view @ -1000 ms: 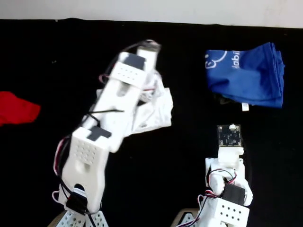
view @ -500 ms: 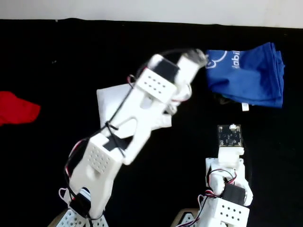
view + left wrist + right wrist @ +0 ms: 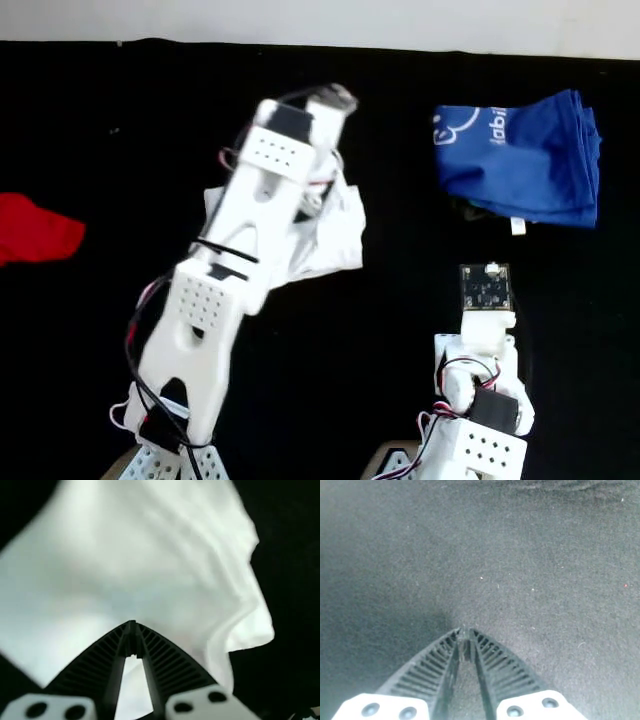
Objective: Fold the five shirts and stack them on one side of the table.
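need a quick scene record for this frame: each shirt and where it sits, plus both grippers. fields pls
white shirt: rumpled, middle of the table
blue shirt: folded, far right in the high view
red shirt: high view's left edge, partly cut off
left gripper: shut, tips over the white shirt; pinch unclear
right gripper: shut, over bare black table

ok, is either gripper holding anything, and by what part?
Right gripper: nothing. Left gripper is shut over the white shirt; whether it pinches cloth cannot be told.
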Controlling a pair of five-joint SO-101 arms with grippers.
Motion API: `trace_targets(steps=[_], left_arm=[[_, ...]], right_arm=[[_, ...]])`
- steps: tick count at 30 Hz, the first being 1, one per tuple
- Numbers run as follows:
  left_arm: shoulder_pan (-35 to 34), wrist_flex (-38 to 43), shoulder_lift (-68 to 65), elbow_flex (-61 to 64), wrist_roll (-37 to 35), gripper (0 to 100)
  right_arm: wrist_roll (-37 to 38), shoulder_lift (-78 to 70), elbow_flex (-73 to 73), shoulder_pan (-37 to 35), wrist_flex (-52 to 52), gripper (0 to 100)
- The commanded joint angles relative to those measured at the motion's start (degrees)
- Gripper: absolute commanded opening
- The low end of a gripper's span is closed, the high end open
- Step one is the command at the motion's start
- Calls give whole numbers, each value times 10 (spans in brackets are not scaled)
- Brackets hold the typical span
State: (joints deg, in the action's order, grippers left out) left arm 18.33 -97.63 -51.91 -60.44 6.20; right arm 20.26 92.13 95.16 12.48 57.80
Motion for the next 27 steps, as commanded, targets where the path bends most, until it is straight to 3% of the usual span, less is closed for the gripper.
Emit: trace_targets(steps=[1, 11, 18, 22, 27], left_arm=[[65, -25, 7, -22, -5, 9], [144, -35, 7, -22, -21, 9], [63, -30, 54, -131, -18, 9], [8, 42, 37, -185, -21, 9], [-13, 113, -51, -189, -21, 9]], right_arm=[[0, 7, 68, 6, 4, 9], [0, 7, 68, 6, 4, 9], [0, 7, 68, 6, 4, 9], [0, 7, 68, 6, 4, 9], [0, 7, 68, 6, 4, 9]])
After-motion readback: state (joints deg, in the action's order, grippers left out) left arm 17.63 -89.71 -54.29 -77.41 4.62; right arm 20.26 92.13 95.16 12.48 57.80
